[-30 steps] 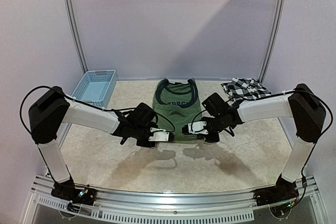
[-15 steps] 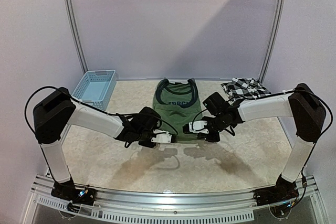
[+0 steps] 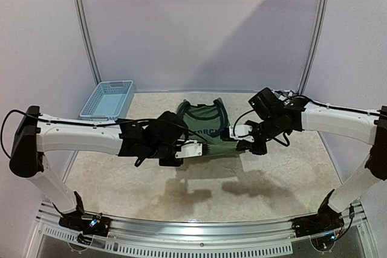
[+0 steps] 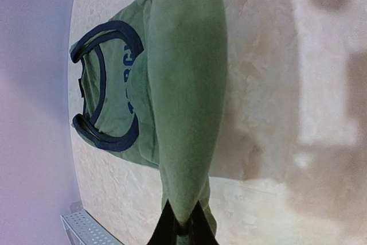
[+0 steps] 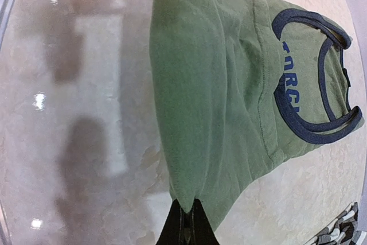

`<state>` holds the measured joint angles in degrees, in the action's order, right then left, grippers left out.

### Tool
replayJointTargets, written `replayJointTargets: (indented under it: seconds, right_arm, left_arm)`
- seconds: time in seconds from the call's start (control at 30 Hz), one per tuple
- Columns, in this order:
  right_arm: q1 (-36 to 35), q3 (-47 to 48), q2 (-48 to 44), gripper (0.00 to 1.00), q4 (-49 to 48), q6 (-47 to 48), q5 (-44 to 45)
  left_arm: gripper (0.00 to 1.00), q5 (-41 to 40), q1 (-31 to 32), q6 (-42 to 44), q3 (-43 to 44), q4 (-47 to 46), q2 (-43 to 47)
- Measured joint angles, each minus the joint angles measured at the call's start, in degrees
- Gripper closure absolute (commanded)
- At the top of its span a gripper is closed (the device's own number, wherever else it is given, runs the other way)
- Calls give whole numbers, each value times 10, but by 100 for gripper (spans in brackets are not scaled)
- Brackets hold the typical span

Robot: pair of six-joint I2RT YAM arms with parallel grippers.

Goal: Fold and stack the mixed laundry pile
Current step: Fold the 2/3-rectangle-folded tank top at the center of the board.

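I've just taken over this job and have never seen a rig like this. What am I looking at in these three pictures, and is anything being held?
Two white robot arms are bolted at the near edge of a table. The wide picture looks down from above and behind them. The other two pictures come from a camera on each wrist, looking along its own fingers. An olive-green sleeveless shirt lies mid-table. The left end effector and the right end effector are each shut on its near hem, holding that edge up off the table. A light blue basket sits at the far left. A black-and-white checked shirt lies toward the far right.
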<state>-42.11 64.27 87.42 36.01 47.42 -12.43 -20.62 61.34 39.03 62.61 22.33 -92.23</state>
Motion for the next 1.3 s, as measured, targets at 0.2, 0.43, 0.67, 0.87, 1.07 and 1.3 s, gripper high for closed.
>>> replayJointTargets:
  seconds: [0.2,0.43,0.67,0.87,1.07,1.3]
  right_arm:
    - [-13,12,-49,100,78,-21,-3]
    - [-4,79,-44,100,94,-26,12]
    - [61,154,53,100,47,-26,13]
    - [82,220,148,100,3,-30,24]
    - [114,310,247,100,-38,-55,46]
    - [138,424,374,100,-73,-80,56]
  left_arm:
    - [100,-17,27,-78,62,91,9]
    - [100,-40,21,-112,141,154,20]
    - [100,-37,-37,-115,157,136,-22]
    - [100,-24,-116,-113,199,85,-97]
    - [100,-21,-169,-110,301,46,-207]
    - [100,-23,-203,-116,358,11,-300]
